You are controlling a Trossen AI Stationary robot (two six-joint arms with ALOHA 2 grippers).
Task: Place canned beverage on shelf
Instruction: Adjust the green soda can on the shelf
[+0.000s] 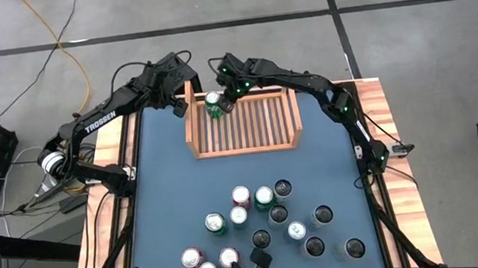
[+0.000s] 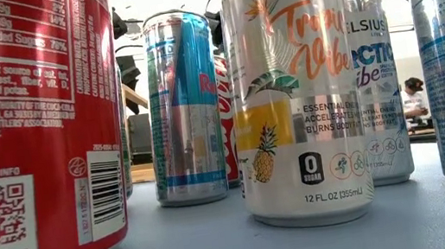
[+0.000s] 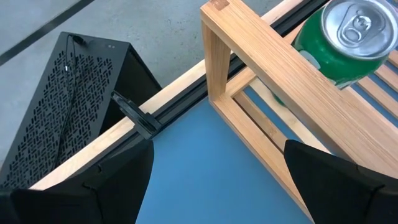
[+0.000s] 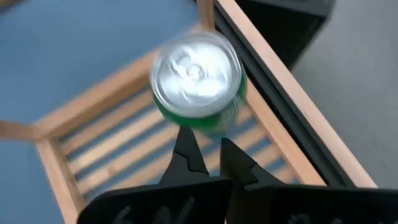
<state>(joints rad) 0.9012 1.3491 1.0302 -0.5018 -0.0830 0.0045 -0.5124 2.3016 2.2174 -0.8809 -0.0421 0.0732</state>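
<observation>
A: Standing upright: green can [image 1: 214, 105], in the far left corner of the shelf [image 1: 244, 146], close to its left wall.

B: Handling as stiff but thin-walled, probably; smooth, slippery sides; likely heavy if full. Best taking hold across the round body, mid-height, not by the rim.

A: Sitting just beside the can, on its right: right gripper [image 4: 210, 155], fingers pressed together, holding nothing. Reaching in over the shelf's far wall, wrist angling down.

B: Hovering outside the shelf's far left corner: left gripper [image 3: 217, 180], fingers spread wide, empty, pointing down at the blue table [image 1: 165, 184].

A: Waiting at the near side, well apart: cluster of cans [image 1: 264, 227], not yet shelved.
</observation>
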